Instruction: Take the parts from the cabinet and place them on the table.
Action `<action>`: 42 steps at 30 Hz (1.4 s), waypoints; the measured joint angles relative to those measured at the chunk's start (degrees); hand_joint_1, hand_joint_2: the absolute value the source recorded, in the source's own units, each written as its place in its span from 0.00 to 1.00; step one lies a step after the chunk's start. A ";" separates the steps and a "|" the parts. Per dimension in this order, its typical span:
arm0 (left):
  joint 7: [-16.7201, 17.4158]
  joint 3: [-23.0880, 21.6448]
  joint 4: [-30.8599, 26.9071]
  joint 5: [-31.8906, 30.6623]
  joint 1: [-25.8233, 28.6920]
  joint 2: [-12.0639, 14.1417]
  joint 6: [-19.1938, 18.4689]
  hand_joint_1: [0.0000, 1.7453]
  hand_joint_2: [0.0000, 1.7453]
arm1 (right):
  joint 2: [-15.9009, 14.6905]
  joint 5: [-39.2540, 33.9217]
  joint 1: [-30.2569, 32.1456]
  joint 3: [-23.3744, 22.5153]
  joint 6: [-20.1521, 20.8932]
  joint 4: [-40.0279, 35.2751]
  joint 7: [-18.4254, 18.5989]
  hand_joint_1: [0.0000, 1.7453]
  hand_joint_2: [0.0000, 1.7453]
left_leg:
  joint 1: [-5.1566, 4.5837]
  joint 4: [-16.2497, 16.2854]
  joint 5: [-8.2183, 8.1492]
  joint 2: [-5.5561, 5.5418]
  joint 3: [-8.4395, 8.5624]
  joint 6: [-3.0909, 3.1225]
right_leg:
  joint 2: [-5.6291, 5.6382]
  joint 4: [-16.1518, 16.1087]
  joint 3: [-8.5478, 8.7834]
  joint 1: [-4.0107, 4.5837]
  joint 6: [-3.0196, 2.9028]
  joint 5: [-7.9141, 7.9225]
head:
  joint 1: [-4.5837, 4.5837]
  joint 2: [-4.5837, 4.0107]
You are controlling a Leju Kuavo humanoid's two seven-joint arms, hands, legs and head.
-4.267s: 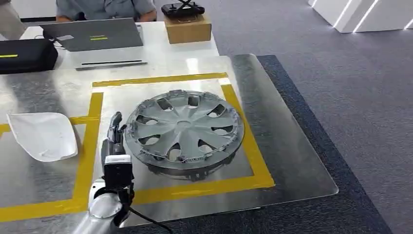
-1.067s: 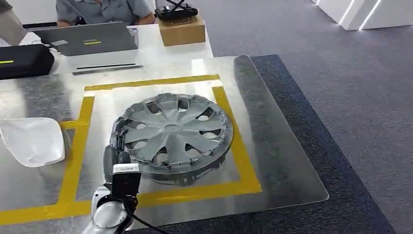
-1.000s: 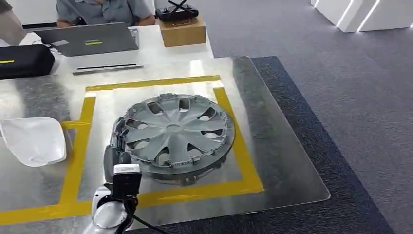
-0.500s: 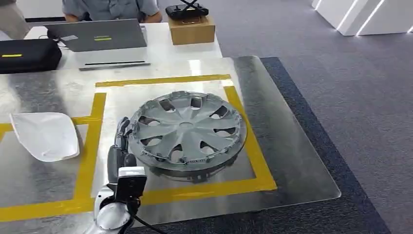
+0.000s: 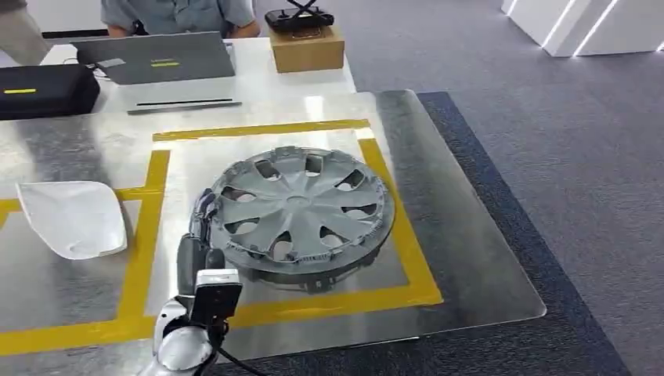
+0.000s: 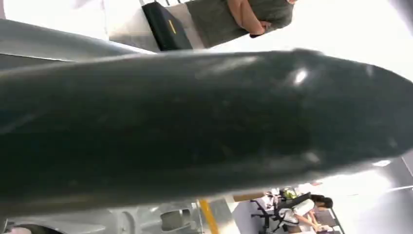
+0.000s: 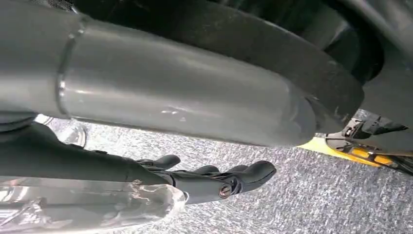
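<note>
A grey hubcap [image 5: 301, 207] lies face down on the metal-topped table [image 5: 462, 258], inside a square of yellow tape [image 5: 145, 235]. My left hand [image 5: 197, 235] lies at the hubcap's left rim, its fingers stretched along the edge and touching it, with nothing clasped that I can see. A white curved part [image 5: 72, 218] rests on the table further left, outside the square. In the left wrist view a dark blurred shape [image 6: 195, 122] blocks most of the picture. My right hand [image 7: 204, 178] hangs over grey carpet with straight fingers and holds nothing.
At the table's far side stand a laptop [image 5: 156, 59], a black case [image 5: 47, 88] and a cardboard box [image 5: 307, 47] with a controller on top. A person [image 5: 180, 14] sits behind the laptop. Grey carpet [image 5: 564, 157] spreads to the right.
The camera has swayed a little. My left hand has moved in from beside the hubcap until its fingers touch the rim. The hubcap keeps its place within the tape square.
</note>
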 joint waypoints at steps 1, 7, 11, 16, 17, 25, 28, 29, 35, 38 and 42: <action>0.02 0.00 0.00 -0.07 0.00 0.02 0.00 0.00 0.00 | 0.13 0.00 0.00 0.00 -0.02 0.00 0.00 0.00 0.00 | -0.16 0.03 0.08 0.00 -0.03 0.26 | 0.00 -0.11 0.02 -0.16 0.23 0.15 | 0.00 0.00; 0.04 -0.31 -0.13 -0.28 0.18 -0.09 0.00 0.00 0.00 | 0.28 0.00 -0.02 -0.09 -0.07 0.00 0.00 0.00 0.00 | 0.19 -1.44 1.79 0.28 -0.03 1.91 | -0.05 10.44 -4.58 -0.03 0.65 -6.48 | 0.20 0.00; 0.04 -0.42 -0.13 -0.28 0.39 -0.04 -0.02 0.00 0.00 | 0.28 0.00 -0.07 -0.15 -0.09 0.00 -0.02 0.00 0.00 | -0.07 -1.34 1.77 0.35 -0.03 1.87 | -0.10 13.39 -4.55 -0.01 0.56 -6.25 | 0.20 0.00; 0.04 -0.44 -0.15 -0.28 0.31 -0.04 0.00 0.00 0.00 | 0.28 0.00 -0.20 -0.15 -0.09 0.00 0.00 0.00 0.00 | -0.35 -0.61 1.47 0.22 -0.64 0.28 | -0.01 0.33 2.69 0.27 -0.21 -3.19 | 0.02 0.00; 0.04 -0.48 -0.15 -0.35 0.39 -0.04 -0.02 0.00 0.00 | 0.28 0.00 -0.19 -0.15 -0.07 0.00 0.00 0.00 0.00 | -0.24 -0.63 1.47 0.23 -0.63 0.13 | 0.07 0.43 2.61 0.42 -0.38 -3.26 | -0.06 0.00; 0.04 -0.50 -0.15 -0.63 0.47 0.24 0.02 0.00 0.00 | 0.28 0.00 -0.03 -0.17 -0.07 0.02 -0.02 0.00 0.00 | 0.71 16.77 -6.87 0.22 -8.61 -1.81 | -0.34 -0.08 2.69 0.22 -2.03 -2.84 | -0.46 0.00; 0.04 -0.50 -0.15 -0.63 0.41 0.31 -0.04 0.00 0.00 | 0.33 0.00 -0.04 -0.15 -0.07 0.07 -0.04 0.00 0.00 | 1.36 7.20 -0.03 0.23 -3.91 -2.04 | -0.26 0.07 2.67 0.09 -1.82 -2.61 | -0.44 0.00; 0.04 -0.55 -0.15 -0.63 0.30 0.31 -0.07 0.00 0.00 | 0.33 0.00 -0.06 -0.17 -0.07 0.07 -0.07 0.00 0.00 | 1.58 2.36 1.84 0.22 -1.53 -2.11 | -0.21 0.18 2.61 0.10 -1.61 -2.56 | -0.48 0.00; 0.07 -0.83 -0.15 -0.66 0.14 0.22 -0.15 0.00 0.00 | 0.33 0.00 -0.14 -0.17 -0.07 0.20 -0.18 0.00 0.00 | 1.11 0.37 2.43 0.20 -2.31 0.40 | -0.27 1.19 0.46 -0.03 0.51 -2.97 | -0.33 0.00; 0.07 -0.96 -0.15 -1.03 0.11 0.20 -0.24 0.00 0.00 | 0.33 -0.02 -0.18 -0.17 -0.09 0.22 -0.24 0.00 0.00 | 0.66 0.41 3.49 0.38 -3.68 1.42 | -0.27 12.89 -3.36 0.24 0.52 -11.28 | 0.02 0.00; 0.30 -1.38 -0.15 -1.68 0.10 0.20 -0.20 0.00 0.00 | 0.33 -0.02 -0.20 -0.17 -0.07 0.24 -0.35 0.00 0.00 | -0.31 0.44 5.20 0.37 -5.89 1.75 | -0.26 12.93 -0.23 0.74 -0.40 -10.26 | 0.00 0.00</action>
